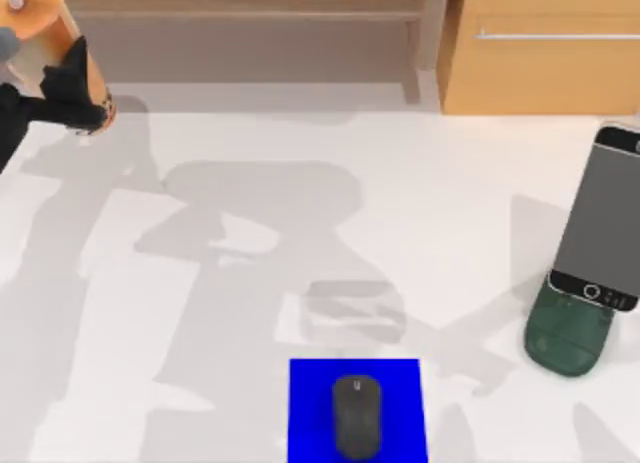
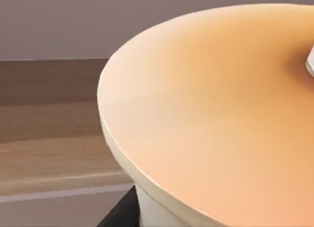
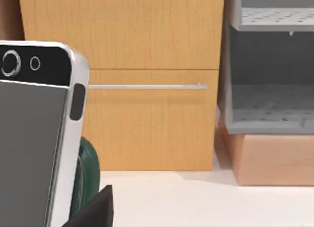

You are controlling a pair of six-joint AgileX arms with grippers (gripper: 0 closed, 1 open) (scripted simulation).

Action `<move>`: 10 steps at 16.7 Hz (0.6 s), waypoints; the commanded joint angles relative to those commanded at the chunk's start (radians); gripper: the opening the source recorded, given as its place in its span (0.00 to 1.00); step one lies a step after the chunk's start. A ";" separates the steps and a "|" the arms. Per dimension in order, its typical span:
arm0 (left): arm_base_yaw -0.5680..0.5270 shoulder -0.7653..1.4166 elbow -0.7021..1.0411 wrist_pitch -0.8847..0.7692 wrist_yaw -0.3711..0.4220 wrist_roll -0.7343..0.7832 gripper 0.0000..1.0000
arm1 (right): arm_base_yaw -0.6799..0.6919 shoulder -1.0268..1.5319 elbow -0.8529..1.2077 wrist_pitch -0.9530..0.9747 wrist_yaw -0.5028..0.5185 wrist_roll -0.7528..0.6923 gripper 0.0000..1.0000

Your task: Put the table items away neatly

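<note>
My left gripper (image 1: 75, 88) is at the table's far-left back corner, shut on the tan-orange cylinder (image 1: 45, 18), which is held tilted above the white table (image 1: 200, 313). The left wrist view shows the cylinder's orange top (image 2: 221, 114) up close. The black mouse (image 1: 357, 413) lies on a blue mat (image 1: 310, 403) at the front middle. The silver-edged smartphone (image 1: 600, 218) leans on a dark green stand (image 1: 568, 338) at the right. In the right wrist view the smartphone (image 3: 34, 138) is very near, with one black finger (image 3: 93, 212) of my right gripper beside it.
A wooden open shelf (image 1: 250, 13) runs along the back of the table. To its right is a wooden drawer front with a metal handle (image 1: 550, 35). Grey shelves (image 3: 270, 89) over a tan block stand beside that drawer.
</note>
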 joint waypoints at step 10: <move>-0.284 0.128 0.577 -0.426 -0.210 -0.065 0.00 | 0.000 0.000 0.000 0.000 0.000 0.000 1.00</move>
